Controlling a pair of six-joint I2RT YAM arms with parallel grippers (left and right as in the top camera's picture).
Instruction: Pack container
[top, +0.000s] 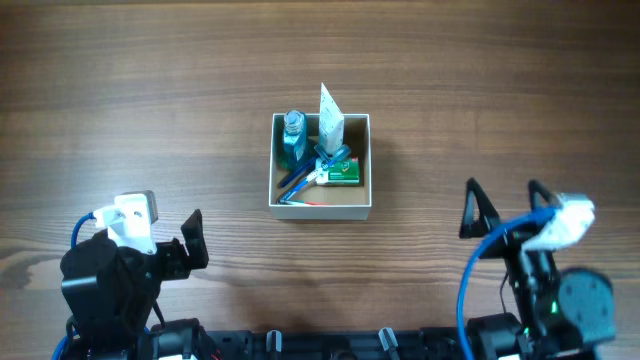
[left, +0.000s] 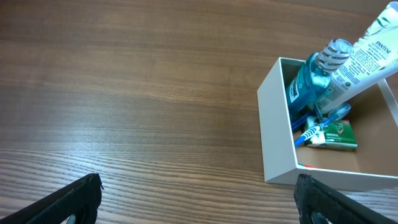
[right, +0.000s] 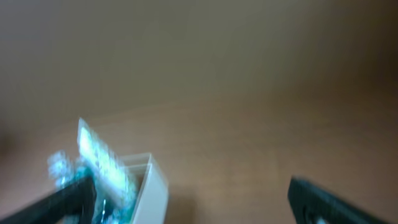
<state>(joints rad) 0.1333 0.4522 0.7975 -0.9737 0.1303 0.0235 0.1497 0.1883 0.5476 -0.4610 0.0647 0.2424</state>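
The square, low-walled white cardboard container (top: 320, 211) with the tan interior was seen at the middle of the brown wooden table (top: 150, 100). It lay ahead of both sets of jaws: forward and to the right of the left gripper (left: 199, 202), forward and to the left of the right gripper (top: 505, 205).

Both grippers were held released, with fingers spread wide and nothing between them. Each was well apart from the box and touched nothing.

Because the container is square, no long axis was offered. Its walls were set roughly square to the robot's side of the table, so that the near wall faced the gap between the two arms.

The left jaws were judged slightly the nearer. The margin was small, though, and the right wrist view was too blurred to settle it.

Inside the box, a clear blue plastic mouthwash bottle (left: 314, 78) was lodged in the far-left corner. A white plastic tube (left: 367, 53) was propped beside it and rose above the rim. A small green carton (left: 339, 134) and a blue toothbrush (left: 323, 121) were laid below them.

The packing was judged close to done, since no loose item was seen outside the box. Any coming reach would be governed by the raised tube, which would have to be cleared from above.
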